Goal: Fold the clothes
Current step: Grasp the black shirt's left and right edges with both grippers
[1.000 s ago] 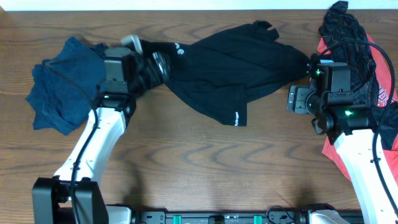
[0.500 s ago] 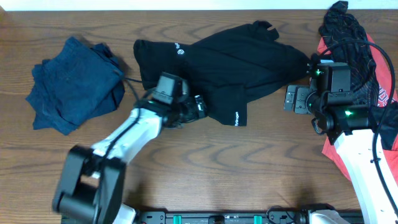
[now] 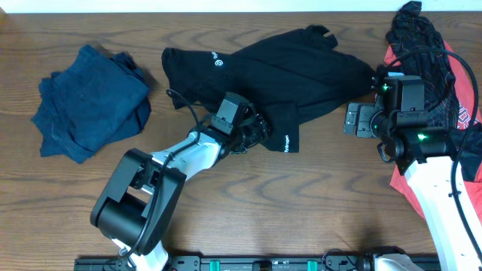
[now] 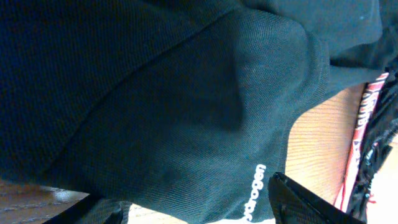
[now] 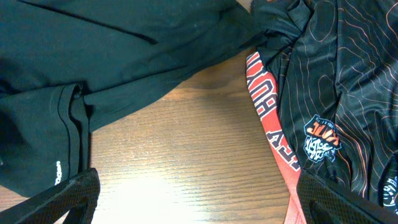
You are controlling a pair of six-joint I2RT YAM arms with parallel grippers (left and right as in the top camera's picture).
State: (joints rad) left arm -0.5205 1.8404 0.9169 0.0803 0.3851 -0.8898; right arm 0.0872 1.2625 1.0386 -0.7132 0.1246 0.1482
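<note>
Now my left gripper point(image 3: 262, 129) stands open over the near hem of the T-shirt point(image 3: 263, 68), crumpled on the table point(image 3: 301, 203), holding nothing. If I close too deep, I may catch two layers and bunch it.

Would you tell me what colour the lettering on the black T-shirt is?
White lettering, clearest in the left wrist view.

The white-shelled, black-jointed left arm point(image 3: 184, 154) and right arm point(image 3: 437, 188) are trailing thin black cables point(image 3: 454, 181); small green lights point(image 3: 422, 137) are glowing on the right one.
</note>
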